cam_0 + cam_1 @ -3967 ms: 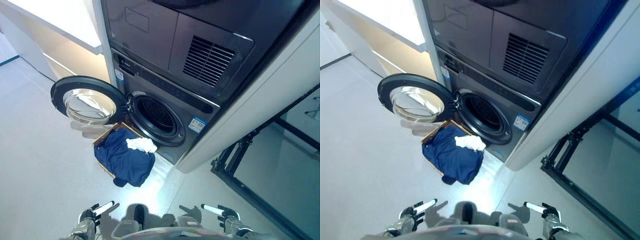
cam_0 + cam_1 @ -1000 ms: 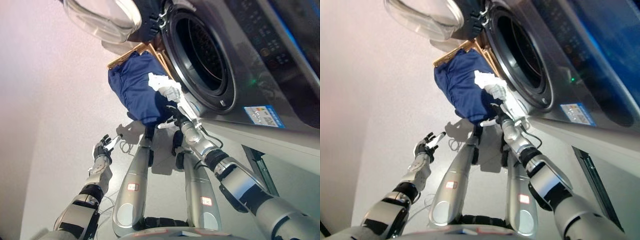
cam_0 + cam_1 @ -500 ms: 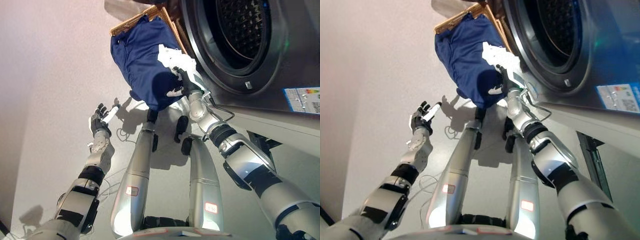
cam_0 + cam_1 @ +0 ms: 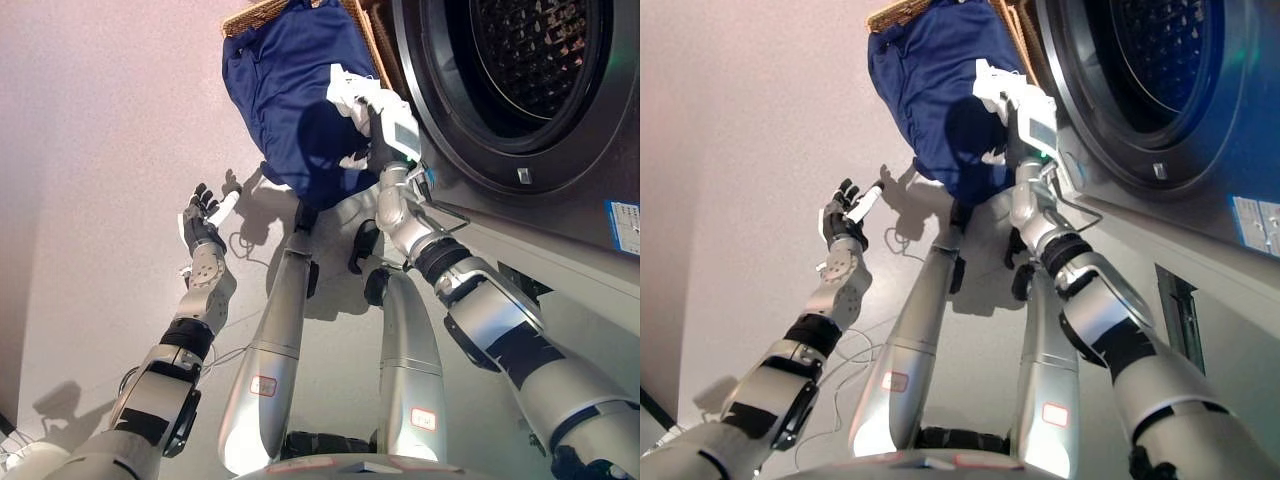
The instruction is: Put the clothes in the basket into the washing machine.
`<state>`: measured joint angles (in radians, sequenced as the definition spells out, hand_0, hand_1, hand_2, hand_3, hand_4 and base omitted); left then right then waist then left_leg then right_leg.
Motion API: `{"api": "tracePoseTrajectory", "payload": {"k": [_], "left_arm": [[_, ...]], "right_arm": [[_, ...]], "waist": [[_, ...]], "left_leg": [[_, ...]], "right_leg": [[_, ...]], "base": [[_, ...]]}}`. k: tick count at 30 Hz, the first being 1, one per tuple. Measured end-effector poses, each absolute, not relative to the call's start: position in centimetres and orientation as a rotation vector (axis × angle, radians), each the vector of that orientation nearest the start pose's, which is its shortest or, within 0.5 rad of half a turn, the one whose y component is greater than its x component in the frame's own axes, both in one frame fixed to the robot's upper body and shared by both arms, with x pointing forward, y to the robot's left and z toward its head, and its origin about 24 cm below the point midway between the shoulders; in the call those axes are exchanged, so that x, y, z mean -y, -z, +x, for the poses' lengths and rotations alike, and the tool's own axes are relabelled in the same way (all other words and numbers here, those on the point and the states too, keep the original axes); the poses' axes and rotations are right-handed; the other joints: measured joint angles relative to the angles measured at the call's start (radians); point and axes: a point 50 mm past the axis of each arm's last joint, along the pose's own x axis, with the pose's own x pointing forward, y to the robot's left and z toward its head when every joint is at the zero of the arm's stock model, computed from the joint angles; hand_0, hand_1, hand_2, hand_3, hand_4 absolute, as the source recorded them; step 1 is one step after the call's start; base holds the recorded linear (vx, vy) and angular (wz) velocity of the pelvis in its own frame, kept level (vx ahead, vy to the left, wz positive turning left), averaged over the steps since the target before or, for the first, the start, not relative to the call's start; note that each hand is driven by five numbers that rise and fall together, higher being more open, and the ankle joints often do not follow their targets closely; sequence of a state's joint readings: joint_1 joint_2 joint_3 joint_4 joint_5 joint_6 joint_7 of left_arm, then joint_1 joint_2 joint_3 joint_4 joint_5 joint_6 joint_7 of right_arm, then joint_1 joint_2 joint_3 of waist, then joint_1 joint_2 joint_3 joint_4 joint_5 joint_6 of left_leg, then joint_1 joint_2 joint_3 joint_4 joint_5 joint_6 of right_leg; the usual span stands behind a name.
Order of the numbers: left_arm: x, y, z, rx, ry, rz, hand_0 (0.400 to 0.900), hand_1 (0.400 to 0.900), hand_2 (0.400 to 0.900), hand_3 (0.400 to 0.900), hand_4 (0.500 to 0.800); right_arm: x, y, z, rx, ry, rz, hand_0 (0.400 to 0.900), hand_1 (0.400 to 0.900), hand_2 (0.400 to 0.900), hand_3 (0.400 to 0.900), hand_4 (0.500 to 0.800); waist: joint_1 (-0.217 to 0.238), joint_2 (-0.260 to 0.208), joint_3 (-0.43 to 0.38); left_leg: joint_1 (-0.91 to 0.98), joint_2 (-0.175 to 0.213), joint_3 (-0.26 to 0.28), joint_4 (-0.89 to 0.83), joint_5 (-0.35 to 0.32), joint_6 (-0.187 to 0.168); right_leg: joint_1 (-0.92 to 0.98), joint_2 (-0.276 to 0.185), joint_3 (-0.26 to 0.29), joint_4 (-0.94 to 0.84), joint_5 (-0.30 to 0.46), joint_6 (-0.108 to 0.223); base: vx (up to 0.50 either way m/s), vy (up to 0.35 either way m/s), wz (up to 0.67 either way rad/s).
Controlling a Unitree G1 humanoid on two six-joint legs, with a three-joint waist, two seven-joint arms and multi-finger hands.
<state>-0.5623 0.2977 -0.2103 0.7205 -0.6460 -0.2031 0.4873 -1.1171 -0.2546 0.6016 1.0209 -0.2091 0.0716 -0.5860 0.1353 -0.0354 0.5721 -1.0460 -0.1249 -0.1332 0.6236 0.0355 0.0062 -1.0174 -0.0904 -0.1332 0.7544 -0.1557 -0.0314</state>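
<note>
A wicker basket (image 4: 252, 14) stands on the floor in front of the washing machine (image 4: 560, 190), with only its rim showing at the top edge. A dark blue garment (image 4: 285, 85) fills it and hangs over its near side. A small white cloth (image 4: 346, 92) lies on the blue garment, next to the machine. My right hand (image 4: 374, 143) reaches from the right and rests at the near edge of the white cloth; its fingers are hidden there. My left hand (image 4: 204, 217) is open with fingers spread over the bare floor, left of the basket. The round drum opening (image 4: 535, 60) is open, right of the basket.
The machine's front panel (image 4: 1200, 215) runs along the right side, close to my right arm. Light floor (image 4: 100, 150) spreads to the left of the basket.
The view has moved in closer to the basket and drum. My right hand has reached forward from near my body to the white cloth. My left hand stays open at the left.
</note>
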Motion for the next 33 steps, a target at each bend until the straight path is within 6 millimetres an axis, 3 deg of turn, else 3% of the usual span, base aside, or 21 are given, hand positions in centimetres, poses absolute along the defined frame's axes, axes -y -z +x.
{"api": "tracePoseTrajectory", "payload": {"k": [8,12,15,21,29,30,33], "left_arm": [[-19.6,-6.4,35.0,-0.03,-0.422,-0.21,0.9,0.9,0.9,0.9,0.8],[-19.6,-7.9,35.2,0.035,-0.398,-0.214,0.9,0.9,0.9,0.9,0.8],[-19.8,-8.1,35.1,0.049,-0.399,-0.211,0.9,0.9,0.9,0.9,0.8],[-20.0,-7.7,34.6,0.049,-0.401,-0.214,0.9,0.9,0.9,0.9,0.8],[-20.1,-7.2,34.4,0.033,-0.386,-0.23,0.9,0.9,0.9,0.9,0.8],[-20.1,-7.1,34.4,0.031,-0.385,-0.235,0.9,0.9,0.9,0.9,0.8],[-20.1,-7.1,34.4,0.028,-0.385,-0.239,0.9,0.9,0.9,0.9,0.8]], "right_arm": [[11.2,-19.2,41.5,0.379,0.291,-1.065,0.9,0.9,0.9,0.9,0.8],[13.9,-19.6,41.8,0.355,0.368,-1.185,0.9,0.9,0.9,0.9,0.8],[15.7,-20.0,41.8,0.343,0.429,-1.208,0.9,0.9,0.9,0.9,0.8],[16.9,-22.1,42.1,0.348,0.505,-1.219,0.9,0.9,0.9,0.9,0.8],[17.0,-23.4,42.4,0.338,0.438,-1.133,0.9,0.9,0.9,0.9,0.8],[17.0,-23.6,42.4,0.329,0.428,-1.124,0.4,0.4,0.4,0.4,0.5],[17.2,-24.1,42.5,0.326,0.42,-1.111,0.4,0.4,0.4,0.4,0.5]], "waist": [[0.0,-0.002,-0.002],[0.017,0.0,0.001],[0.027,0.001,0.004],[0.039,0.003,0.003],[0.044,0.003,0.003],[0.044,0.003,0.003],[0.044,0.003,0.003]], "left_leg": [[-0.084,-0.02,0.015,0.168,-0.067,0.003],[-0.245,-0.037,0.036,0.378,-0.137,0.002],[-0.329,-0.039,0.053,0.467,-0.153,0.001],[-0.434,-0.04,0.081,0.536,-0.151,-0.002],[-0.448,-0.039,0.084,0.547,-0.151,-0.003],[-0.449,-0.039,0.085,0.547,-0.151,-0.003],[-0.449,-0.038,0.085,0.548,-0.151,-0.003]], "right_leg": [[-0.08,-0.021,0.012,0.165,-0.072,-0.002],[-0.237,-0.044,0.027,0.381,-0.149,-0.018],[-0.326,-0.05,0.043,0.475,-0.168,-0.022],[-0.446,-0.058,0.071,0.56,-0.168,-0.021],[-0.466,-0.062,0.071,0.575,-0.168,-0.021],[-0.468,-0.062,0.072,0.576,-0.168,-0.021],[-0.468,-0.062,0.071,0.577,-0.168,-0.021]], "base": [[-0.04,0.003,0.04],[-0.03,0.001,0.03],[-0.06,0.024,-0.05],[-0.04,0.005,-0.03],[0.0,0.0,0.0],[0.0,0.0,0.0],[0.0,0.0,0.0]]}}
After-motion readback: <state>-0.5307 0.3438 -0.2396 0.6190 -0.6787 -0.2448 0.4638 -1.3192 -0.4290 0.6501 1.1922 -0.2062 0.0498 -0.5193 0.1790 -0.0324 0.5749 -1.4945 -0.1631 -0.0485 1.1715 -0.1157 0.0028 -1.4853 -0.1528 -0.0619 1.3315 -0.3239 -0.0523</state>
